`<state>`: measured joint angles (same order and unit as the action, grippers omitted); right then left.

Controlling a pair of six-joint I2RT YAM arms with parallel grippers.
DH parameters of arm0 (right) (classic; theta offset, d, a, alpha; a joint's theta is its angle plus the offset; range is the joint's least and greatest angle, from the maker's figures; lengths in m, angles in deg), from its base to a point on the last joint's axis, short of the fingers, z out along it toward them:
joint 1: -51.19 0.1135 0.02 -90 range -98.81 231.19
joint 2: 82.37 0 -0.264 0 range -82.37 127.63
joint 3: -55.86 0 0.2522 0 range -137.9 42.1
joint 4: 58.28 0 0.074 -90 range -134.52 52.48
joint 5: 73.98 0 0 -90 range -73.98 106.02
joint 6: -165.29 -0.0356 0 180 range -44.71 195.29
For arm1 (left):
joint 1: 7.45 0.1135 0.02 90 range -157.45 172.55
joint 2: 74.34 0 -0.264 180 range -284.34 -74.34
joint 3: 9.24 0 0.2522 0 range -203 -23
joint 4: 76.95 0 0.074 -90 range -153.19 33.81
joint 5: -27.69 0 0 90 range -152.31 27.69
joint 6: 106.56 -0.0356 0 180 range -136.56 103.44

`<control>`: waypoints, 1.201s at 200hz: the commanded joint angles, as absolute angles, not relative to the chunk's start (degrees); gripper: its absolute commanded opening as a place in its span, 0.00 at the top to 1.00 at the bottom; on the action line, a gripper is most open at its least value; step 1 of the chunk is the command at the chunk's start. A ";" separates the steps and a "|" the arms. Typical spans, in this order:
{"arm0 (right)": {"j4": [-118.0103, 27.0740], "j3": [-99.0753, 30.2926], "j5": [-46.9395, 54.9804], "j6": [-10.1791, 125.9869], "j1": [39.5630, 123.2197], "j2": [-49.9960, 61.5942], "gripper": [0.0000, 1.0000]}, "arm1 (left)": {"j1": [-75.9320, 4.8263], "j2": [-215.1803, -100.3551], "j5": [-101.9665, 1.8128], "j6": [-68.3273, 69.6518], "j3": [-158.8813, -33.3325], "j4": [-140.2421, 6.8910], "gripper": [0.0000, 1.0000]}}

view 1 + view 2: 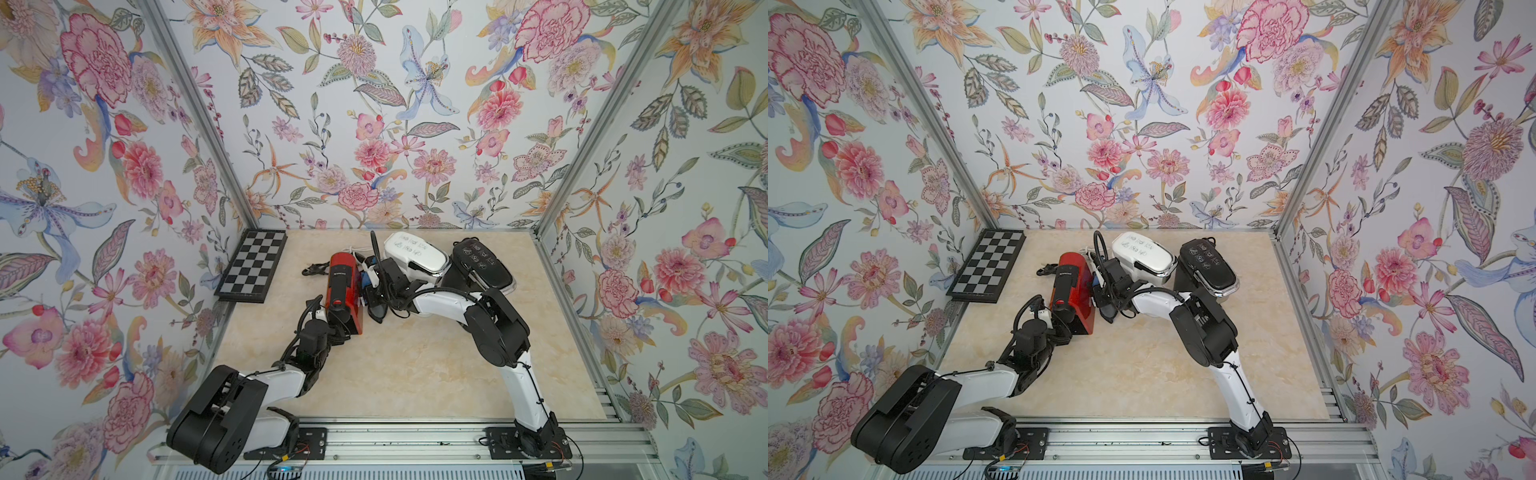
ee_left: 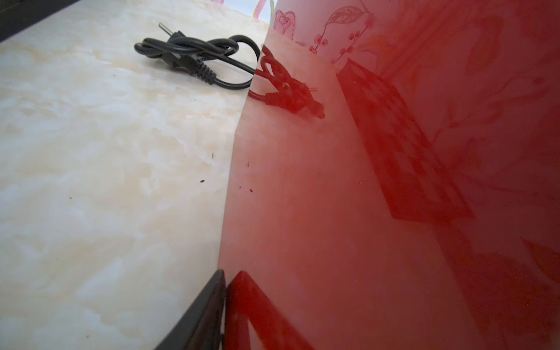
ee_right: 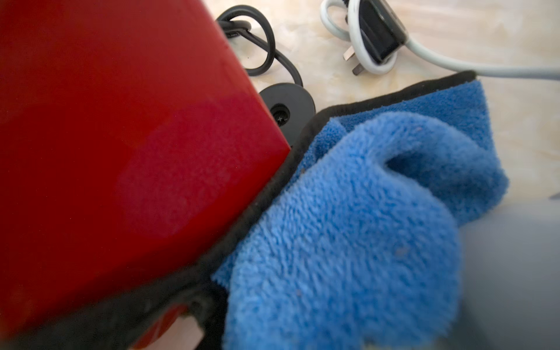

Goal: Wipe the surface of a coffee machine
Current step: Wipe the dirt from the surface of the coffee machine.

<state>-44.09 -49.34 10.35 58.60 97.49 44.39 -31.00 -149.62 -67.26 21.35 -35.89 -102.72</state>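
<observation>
Currently the red coffee machine [image 1: 344,286] stands left of centre on the worktop [image 1: 415,365], long axis running near to far. Right end effector [image 1: 369,291] is part open at a bunched blue cloth [image 3: 363,227], which is pressed against the machine's right side panel. Left end effector [image 1: 340,330] is at the machine's near end. One finger [image 2: 200,318] sits against the left side panel; can't tell how wide its jaws stand. Black power cord [image 2: 194,57] is coiled at the machine's far left. Chessboard [image 1: 252,264] is far left, leaning on the wall.
</observation>
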 commanded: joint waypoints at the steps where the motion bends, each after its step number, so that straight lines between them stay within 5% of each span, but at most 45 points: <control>1: -45.57 -47.42 6.82 59.82 99.42 36.80 0.71 | -32.35 -148.69 -63.45 22.73 -39.04 -101.08 0.39; 79: -45.57 -30.37 8.12 59.57 101.48 15.40 0.71 | -31.80 -133.54 -70.86 22.55 -40.13 -80.35 0.12; 132: -44.34 -19.45 10.58 59.89 108.06 5.74 0.70 | -29.60 -127.53 -63.16 20.68 -42.39 -71.42 0.09; 189: -40.61 -18.40 -1.49 56.72 115.04 8.55 0.70 | -26.76 -126.78 -51.27 17.04 -39.88 -77.02 0.07; 240: -55.78 -19.19 -1.87 50.52 113.12 19.08 0.71 | -24.84 -133.10 -42.52 18.74 -37.40 -90.80 0.06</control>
